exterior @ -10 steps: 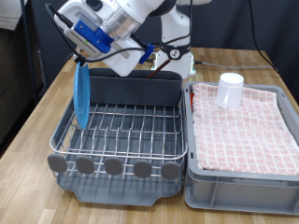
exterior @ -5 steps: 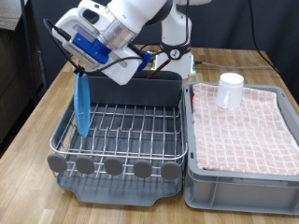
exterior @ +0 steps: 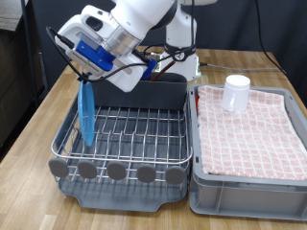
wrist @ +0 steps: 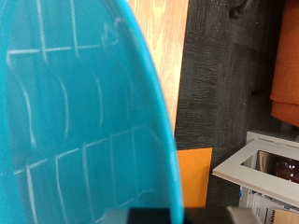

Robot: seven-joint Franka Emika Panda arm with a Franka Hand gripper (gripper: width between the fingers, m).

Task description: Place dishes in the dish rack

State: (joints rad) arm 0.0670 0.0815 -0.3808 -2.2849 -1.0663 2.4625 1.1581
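Table (exterior: 29,110) of pale wood is carrying everything here, with a dark wall or curtain standing behind it and a black cable trailing down at the exterior view's left. Dish rack (exterior: 125,144) is sitting on the wood toward the exterior view's left: silver wire grid on a dark grey tray, grey caddy along its far side, round grey discs lined up across the front. Just beside it, to the exterior view's right, a grey bin (exterior: 249,187) lined with pink checked cloth (exterior: 251,129) is holding a small white cup (exterior: 236,93), standing upside down on the cloth near the far edge.

Arm is reaching in from the top of the exterior view, tilted down toward the rack's left end. Gripper (exterior: 84,77) is hanging just above that end, fingers closed on the top rim of the light-blue plate (exterior: 86,113). Plate is standing on edge, nearly upright, its lower rim down among the wires at the rack's left side. Wrist view is filling with the plate's blue face (wrist: 75,121), rack wires reflecting faintly in the glaze.
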